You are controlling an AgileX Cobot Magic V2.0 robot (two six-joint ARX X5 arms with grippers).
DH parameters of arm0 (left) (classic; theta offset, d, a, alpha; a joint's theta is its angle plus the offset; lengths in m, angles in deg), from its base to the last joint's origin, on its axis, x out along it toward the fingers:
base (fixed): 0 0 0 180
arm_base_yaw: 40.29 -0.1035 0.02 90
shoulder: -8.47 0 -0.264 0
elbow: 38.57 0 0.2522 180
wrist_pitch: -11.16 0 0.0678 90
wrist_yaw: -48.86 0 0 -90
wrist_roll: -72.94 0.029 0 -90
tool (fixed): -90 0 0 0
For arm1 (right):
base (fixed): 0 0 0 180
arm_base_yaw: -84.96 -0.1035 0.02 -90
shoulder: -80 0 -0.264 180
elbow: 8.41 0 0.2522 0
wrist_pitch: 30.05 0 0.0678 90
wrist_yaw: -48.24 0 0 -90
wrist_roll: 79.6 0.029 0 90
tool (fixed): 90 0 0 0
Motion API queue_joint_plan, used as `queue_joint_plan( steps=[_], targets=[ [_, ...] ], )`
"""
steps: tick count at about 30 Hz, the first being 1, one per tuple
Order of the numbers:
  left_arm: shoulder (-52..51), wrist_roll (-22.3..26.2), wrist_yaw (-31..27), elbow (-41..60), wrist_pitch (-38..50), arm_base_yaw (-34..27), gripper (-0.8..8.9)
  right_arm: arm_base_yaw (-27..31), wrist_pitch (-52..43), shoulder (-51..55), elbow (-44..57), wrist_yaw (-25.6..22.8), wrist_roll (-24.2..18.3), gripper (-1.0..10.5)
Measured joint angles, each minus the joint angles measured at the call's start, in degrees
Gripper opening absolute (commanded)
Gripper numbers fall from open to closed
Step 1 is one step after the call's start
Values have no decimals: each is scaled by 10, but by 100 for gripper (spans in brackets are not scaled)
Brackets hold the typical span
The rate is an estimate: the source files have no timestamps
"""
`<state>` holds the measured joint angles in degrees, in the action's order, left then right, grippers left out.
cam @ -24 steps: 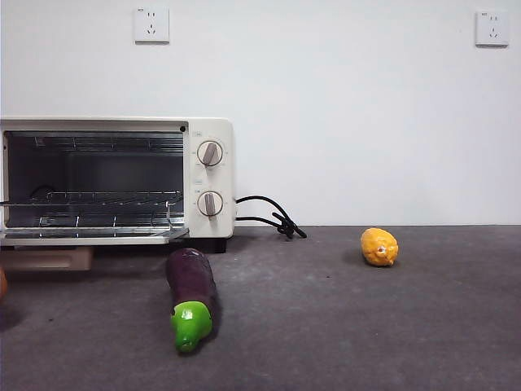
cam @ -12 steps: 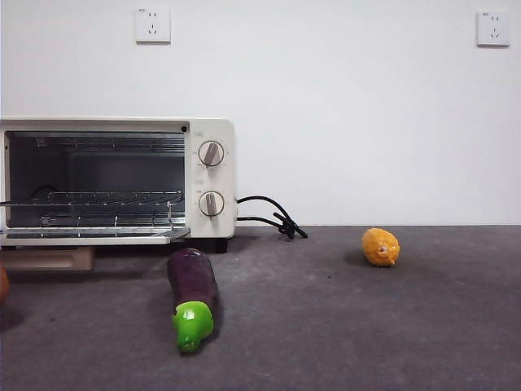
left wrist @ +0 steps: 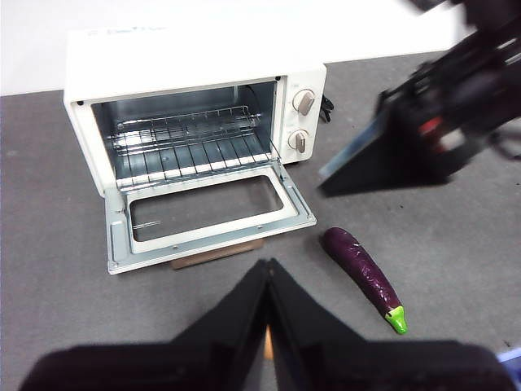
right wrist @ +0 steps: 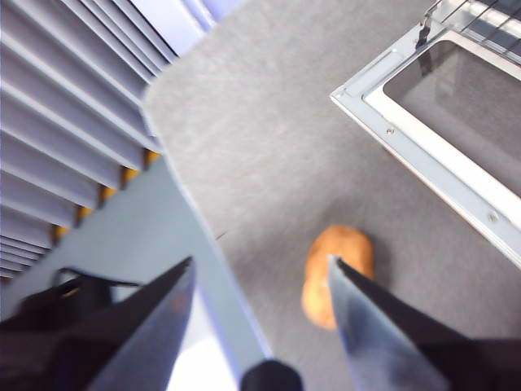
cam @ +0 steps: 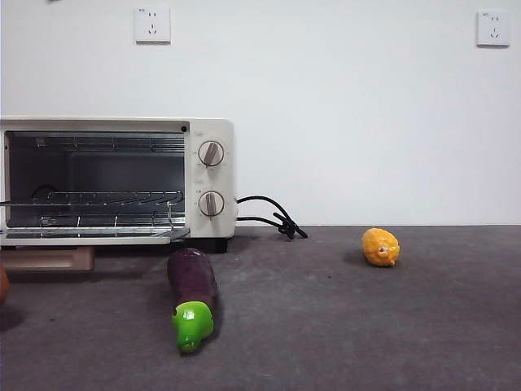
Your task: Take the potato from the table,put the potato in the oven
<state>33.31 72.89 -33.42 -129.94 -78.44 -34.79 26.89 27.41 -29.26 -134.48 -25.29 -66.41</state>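
Observation:
The tan potato (right wrist: 338, 273) lies on the dark grey table (right wrist: 269, 122), a little in front of the oven's lowered door (right wrist: 423, 155). My right gripper (right wrist: 260, 261) hangs open above it, the potato showing just beyond the gap by one jaw. In the front view only a sliver of the potato (cam: 2, 287) shows at the left edge. The cream-white oven (cam: 210, 175) stands open with its wire rack bare. My left gripper (left wrist: 267, 265) is shut and held high in front of the oven (left wrist: 187, 57). A thin orange sliver shows between its jaws.
A purple eggplant (cam: 192, 281) with a green cap lies in front of the oven's knob side. A yellow fruit (cam: 379, 247) sits far right. The oven's black cord (cam: 273, 216) trails behind. A brown handle shows under the door's front edge. The right arm (left wrist: 440, 122) is a blurred dark shape.

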Motion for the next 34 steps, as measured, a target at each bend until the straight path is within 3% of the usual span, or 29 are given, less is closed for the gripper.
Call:
queue_joint_plan(
  steps=[4,6,20,30,34],
  targets=[
    [-12,0,-1,-1,0,0,-5,-4,0,-54,-20,-21,-4,647],
    [-16,0,-1,-3,0,0,-5,-4,0,-80,-21,-28,-5,729],
    [-17,-7,-1,-4,0,9,-5,-24,-15,-189,-21,-63,-23,729],
    [-17,-16,2,-4,0,28,-5,-55,-22,-216,-21,-121,-26,724],
    [-17,-26,22,-4,0,28,-5,-61,-32,-227,-22,-122,-27,724]
  ],
)
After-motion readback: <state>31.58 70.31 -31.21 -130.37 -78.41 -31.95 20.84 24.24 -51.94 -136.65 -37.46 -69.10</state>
